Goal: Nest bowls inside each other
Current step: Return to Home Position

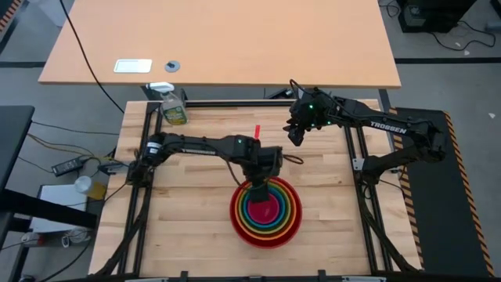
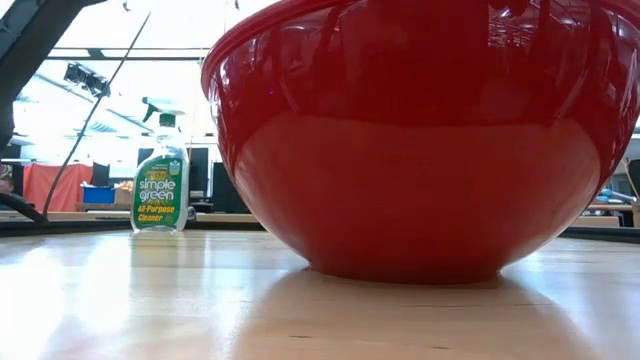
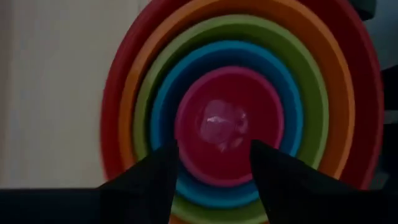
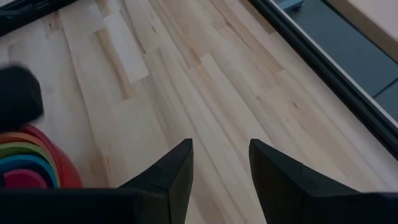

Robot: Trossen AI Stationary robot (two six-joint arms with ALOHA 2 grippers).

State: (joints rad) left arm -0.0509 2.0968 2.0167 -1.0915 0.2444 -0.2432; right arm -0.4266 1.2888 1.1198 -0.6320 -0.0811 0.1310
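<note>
Five bowls sit nested one inside another near the table's front middle: the red bowl (image 1: 237, 215) outermost, resting on its base (image 2: 405, 268), then orange (image 3: 339, 81), green (image 3: 249, 28), blue (image 3: 291, 115) and the pink bowl (image 3: 227, 121) in the centre. My left gripper (image 3: 214, 152) hangs open just above the stack's far side (image 1: 261, 188). Its fingers stand apart over the pink bowl's rim and nothing lies between them. My right gripper (image 1: 296, 138) waits open above the bare wood behind the stack, just right of the table's middle.
A green spray bottle (image 1: 174, 106) stands at the table's far left corner (image 2: 160, 185). Bare wood lies all around the bowl stack. A black frame rail (image 4: 323, 68) runs along the table's right edge. A separate desk (image 1: 235, 39) stands beyond the far edge.
</note>
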